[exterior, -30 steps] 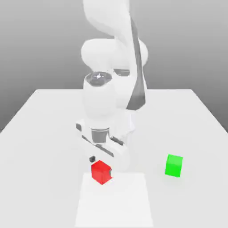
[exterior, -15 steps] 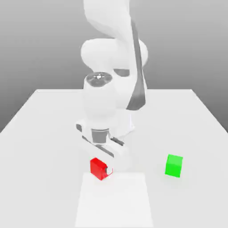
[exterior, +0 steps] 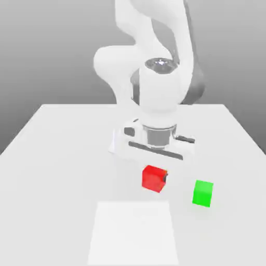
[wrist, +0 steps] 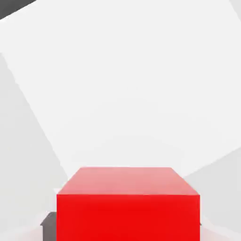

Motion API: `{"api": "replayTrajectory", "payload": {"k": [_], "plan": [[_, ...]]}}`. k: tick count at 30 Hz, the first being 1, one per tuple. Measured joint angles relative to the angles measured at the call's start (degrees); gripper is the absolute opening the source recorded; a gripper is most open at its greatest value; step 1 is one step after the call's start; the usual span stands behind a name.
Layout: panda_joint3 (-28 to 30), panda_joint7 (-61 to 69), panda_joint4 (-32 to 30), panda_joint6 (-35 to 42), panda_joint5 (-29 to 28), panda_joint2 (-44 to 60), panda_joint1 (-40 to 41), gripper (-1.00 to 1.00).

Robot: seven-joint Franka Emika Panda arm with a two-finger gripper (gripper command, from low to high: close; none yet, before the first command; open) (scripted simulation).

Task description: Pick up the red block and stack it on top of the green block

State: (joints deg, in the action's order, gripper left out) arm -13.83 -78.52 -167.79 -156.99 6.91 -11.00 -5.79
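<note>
1. Grip state: the two-finger gripper (exterior: 155, 179) of the white Panda arm is closed on the small bright red plain cube (exterior: 154, 178). A dark fingertip (exterior: 165, 177) is seen against the cube's side toward the exterior view's right; in the hand view the red cube (wrist: 128, 207) sits between the fingers, w/ a dark pad (wrist: 48, 220) at one flank.
2. Red cube's place: it is judged to be held clear of the flat white table (exterior: 52, 156), above the table's mid area, nearer the front edge than the back edge. No contact w/ the surface can be confirmed.
3. Target: the small bright green plain cube (exterior: 203, 193) rests on the table, toward the right edge in the exterior view and a bit closer to the front edge than the red cube. The two cubes are near but apart, not touching.
4. Key relation: the green cube lies to the exterior view's right of the gripper and slightly toward the front edge, and lower than the held cube. The coming move is judged to turn on that sideways offset being closed so the red cube is centred over the green one before any descent.
5. Other item: a paler white rectangular patch (exterior: 133, 233) is marked on the table by the front edge; neither cube is on it.
6. Progress est.: pick-up is done, stacking is not yet done. Risk: if the cubes' faces are not squared up, the red cube may be set off-centre and tip.
</note>
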Motion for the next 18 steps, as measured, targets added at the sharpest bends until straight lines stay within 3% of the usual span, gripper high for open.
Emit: {"api": "replayTrajectory", "payload": {"k": [8,11,14,15,18], "plan": [[-7.23,2.47,1.61,2.08,3.23,-0.75,-11.31,-1.0],[-8.06,0.49,1.85,-3.08,0.31,4.77,-10.58,-1.0],[-7.34,-4.74,2.02,-8.96,-7.23,11.13,-9.18,-1.0],[-6.52,-6.53,2.08,-10.32,-9.78,12.65,-9.27,1.0],[-6.52,-6.54,2.08,-10.32,-9.78,12.65,-9.13,1.0]]}}
